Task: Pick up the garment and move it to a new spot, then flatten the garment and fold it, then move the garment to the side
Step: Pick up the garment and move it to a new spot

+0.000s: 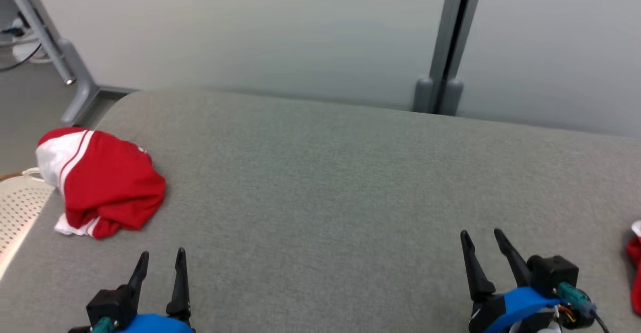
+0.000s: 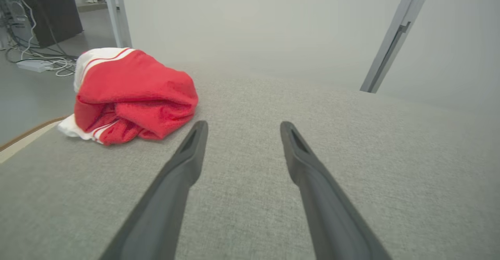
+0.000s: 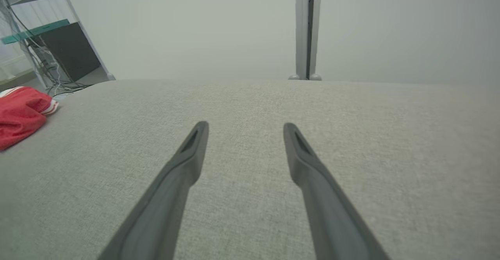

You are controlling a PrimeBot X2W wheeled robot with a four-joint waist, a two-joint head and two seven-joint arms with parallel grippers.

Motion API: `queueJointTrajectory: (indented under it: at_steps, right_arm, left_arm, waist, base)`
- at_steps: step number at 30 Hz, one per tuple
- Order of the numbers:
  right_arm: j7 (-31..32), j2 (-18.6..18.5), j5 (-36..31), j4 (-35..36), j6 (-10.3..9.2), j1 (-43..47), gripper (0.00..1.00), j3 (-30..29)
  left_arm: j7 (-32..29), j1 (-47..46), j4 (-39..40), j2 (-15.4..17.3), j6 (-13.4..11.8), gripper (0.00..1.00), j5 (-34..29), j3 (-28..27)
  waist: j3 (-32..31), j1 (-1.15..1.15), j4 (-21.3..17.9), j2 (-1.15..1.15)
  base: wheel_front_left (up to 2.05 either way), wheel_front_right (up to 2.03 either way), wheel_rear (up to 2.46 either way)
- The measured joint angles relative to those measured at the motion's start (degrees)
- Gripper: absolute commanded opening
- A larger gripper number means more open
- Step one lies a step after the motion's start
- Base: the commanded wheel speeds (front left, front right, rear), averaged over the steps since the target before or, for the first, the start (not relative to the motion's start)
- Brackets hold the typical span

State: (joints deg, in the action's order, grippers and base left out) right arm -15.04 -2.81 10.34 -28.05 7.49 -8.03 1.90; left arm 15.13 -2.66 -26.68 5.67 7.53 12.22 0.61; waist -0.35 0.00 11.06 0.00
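Observation:
A crumpled red garment (image 1: pixel 102 183) with white panels and stripes lies bunched near the left edge of the grey padded table (image 1: pixel 340 183). In the left wrist view the garment (image 2: pixel 133 95) sits ahead and to the left of my fingers, apart from them. My left gripper (image 1: pixel 163 259) hovers open at the lower left, just below the garment, with nothing between its fingers. My right gripper (image 1: pixel 482 237) stands open at the lower right over bare fabric. The right wrist view catches the garment (image 3: pixel 21 113) at its far left edge.
Another bit of red and white cloth (image 1: pixel 635 263) pokes in at the right edge. A pale perforated basket (image 1: pixel 20 208) sits off the table's left side. Grey partition walls with an upright post (image 1: pixel 448 47) stand behind the table, and a slanted frame leg (image 1: pixel 55 52) at the far left.

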Motion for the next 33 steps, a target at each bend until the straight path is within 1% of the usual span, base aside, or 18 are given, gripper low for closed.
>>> queueJointTrajectory:
  at_steps: [4, 11, 16, 17, 21, 26, 29, 33]
  right_arm:
    - [0.01, -0.01, 0.45, -0.55, -0.01, -0.55, 1.0, 1.45]
    - [0.0, 0.02, 0.82, -1.41, -0.01, -2.07, 1.0, 3.34]
    - [0.0, 0.04, 0.97, -1.7, -0.01, -2.87, 1.0, 4.6]
    - [0.0, 0.03, 0.94, -1.74, 0.0, -3.27, 1.0, 5.13]
    - [0.0, 0.03, 0.83, -2.45, -0.01, -4.32, 1.0, 6.6]
    - [0.0, 0.03, 0.43, -2.46, 0.0, -4.59, 1.0, 6.79]
    - [0.0, 0.1, -0.67, -2.08, -0.01, -4.63, 1.0, 7.22]
    - [0.0, 0.07, -2.56, -1.23, -0.01, -6.14, 1.0, 8.15]
  left_arm:
    - [0.0, -0.47, -0.65, 0.57, 0.0, 1.0, 0.42, -0.71]
    - [0.01, -0.99, -1.66, 0.66, 0.0, 1.0, 0.78, -2.19]
    - [0.0, -1.13, -2.49, 0.65, 0.0, 1.0, 0.83, -3.53]
    - [0.0, -1.08, -2.61, 0.64, 0.0, 1.0, 0.96, -3.98]
    - [0.0, -1.08, -2.49, 0.33, 0.0, 1.0, 0.94, -5.48]
    - [0.01, -1.83, -3.38, 0.32, 0.0, 1.0, 1.0, -5.58]
    - [0.01, -3.98, -4.6, 1.4, 0.0, 1.0, 1.9, -5.5]
    - [0.01, -9.29, -6.3, 3.24, 0.0, 1.0, 4.2, -5.3]
  waist:
    - [0.42, 0.0, 4.95, 0.0]
    - [1.36, 0.0, 13.31, 0.0]
    - [2.13, 0.0, 18.18, 0.0]
    - [2.56, 0.0, 18.65, 0.0]
    - [3.93, 0.01, 19.81, 0.02]
    - [4.6, 0.0, 19.58, 0.01]
    - [6.1, 0.0, 18.16, 0.01]
    - [9.56, 0.0, 15.48, 0.01]
  base:
    - [0.0, 0.0, 0.0]
    - [0.0, 0.0, 0.0]
    - [0.0, 0.0, 0.0]
    - [0.0, 0.0, 0.0]
    - [0.0, 0.0, 0.0]
    - [0.0, 0.0, 0.0]
    - [0.0, 0.0, 0.0]
    - [0.0, 0.0, 0.0]
